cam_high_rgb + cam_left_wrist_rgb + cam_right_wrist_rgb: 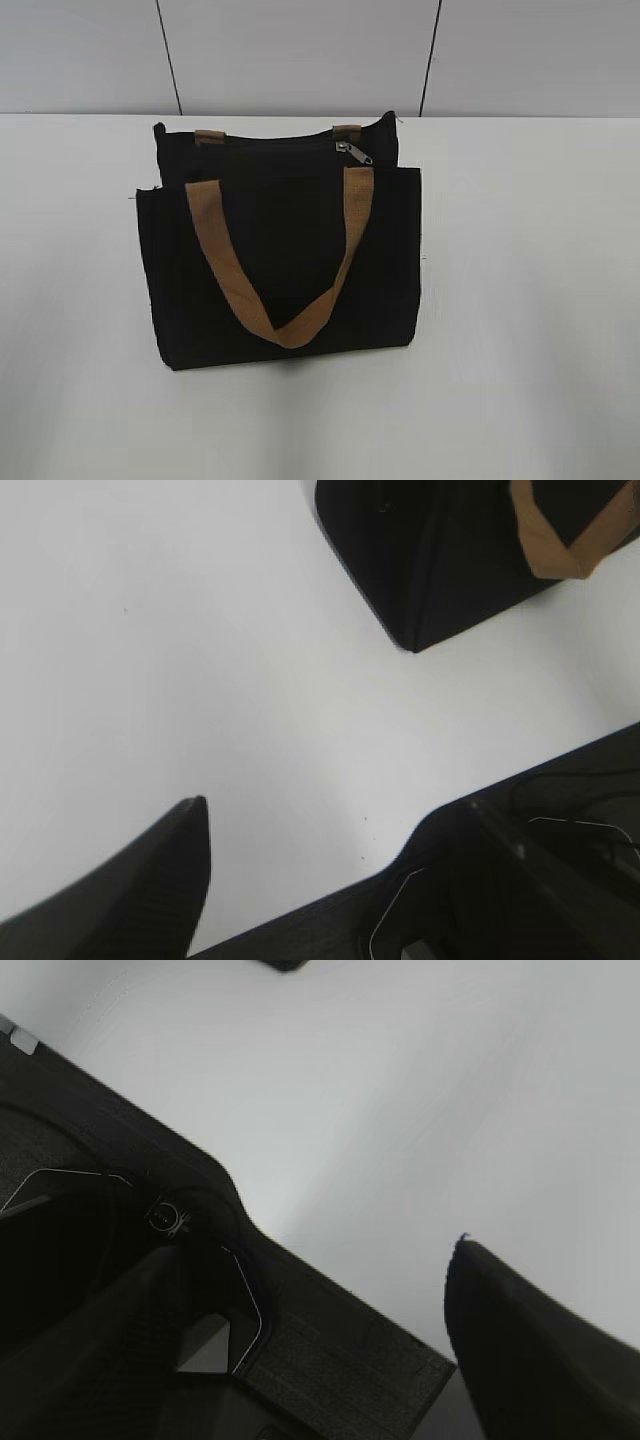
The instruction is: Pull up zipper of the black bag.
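The black bag [285, 265] stands upright in the middle of the white table [530, 300], its brown strap [280, 255] draped across the front and the metal zipper pull [354, 152] near the right end of the top edge. Both grippers stand wide apart over bare table: the left gripper [330, 870] hovers well short of the bag's corner, and the right gripper [320, 1330] holds nothing either.

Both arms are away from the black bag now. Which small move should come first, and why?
Probably the right gripper should move toward the metal zipper pull, which lies at the right end of the black bag's top edge. Both it and the left gripper are open over bare white table, touching nothing, and neither arm shows in the exterior view.
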Controlling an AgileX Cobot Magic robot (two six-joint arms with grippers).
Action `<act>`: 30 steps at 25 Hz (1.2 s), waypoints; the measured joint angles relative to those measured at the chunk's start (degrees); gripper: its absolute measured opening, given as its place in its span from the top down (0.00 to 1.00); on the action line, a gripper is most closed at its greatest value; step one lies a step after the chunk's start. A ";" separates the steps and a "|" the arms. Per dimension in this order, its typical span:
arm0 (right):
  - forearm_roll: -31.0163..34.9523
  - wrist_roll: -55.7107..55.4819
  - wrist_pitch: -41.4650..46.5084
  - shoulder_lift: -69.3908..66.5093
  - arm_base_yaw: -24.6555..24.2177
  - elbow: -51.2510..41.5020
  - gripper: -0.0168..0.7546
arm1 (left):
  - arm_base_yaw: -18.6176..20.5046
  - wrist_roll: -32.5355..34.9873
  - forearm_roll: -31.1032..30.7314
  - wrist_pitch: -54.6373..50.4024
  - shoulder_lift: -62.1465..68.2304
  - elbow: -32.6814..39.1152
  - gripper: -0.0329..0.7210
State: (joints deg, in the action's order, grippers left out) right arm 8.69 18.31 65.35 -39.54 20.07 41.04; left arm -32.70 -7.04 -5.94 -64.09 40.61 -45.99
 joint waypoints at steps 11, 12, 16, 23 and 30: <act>0.00 -2.74 4.53 26.87 0.00 -11.72 0.21 | 0.00 6.04 5.28 -1.33 -28.71 13.06 0.26; 0.00 -2.95 4.41 27.66 0.00 -11.78 0.21 | 0.00 6.68 5.41 -0.39 -29.58 13.35 0.27; 0.00 -3.30 2.28 28.43 0.00 -12.09 0.21 | 0.00 8.08 5.94 2.54 -29.95 14.87 0.29; 0.06 -3.44 -2.18 28.43 0.00 -14.03 0.23 | 0.00 8.36 6.35 2.93 -29.95 15.06 0.33; 0.06 -3.49 -2.49 28.43 -0.11 -14.10 0.25 | 0.46 8.36 6.35 2.93 -30.15 15.06 0.33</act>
State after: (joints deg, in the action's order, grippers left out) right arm 8.75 14.83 62.86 -11.11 19.96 26.94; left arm -32.24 1.32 0.42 -61.17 10.46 -30.94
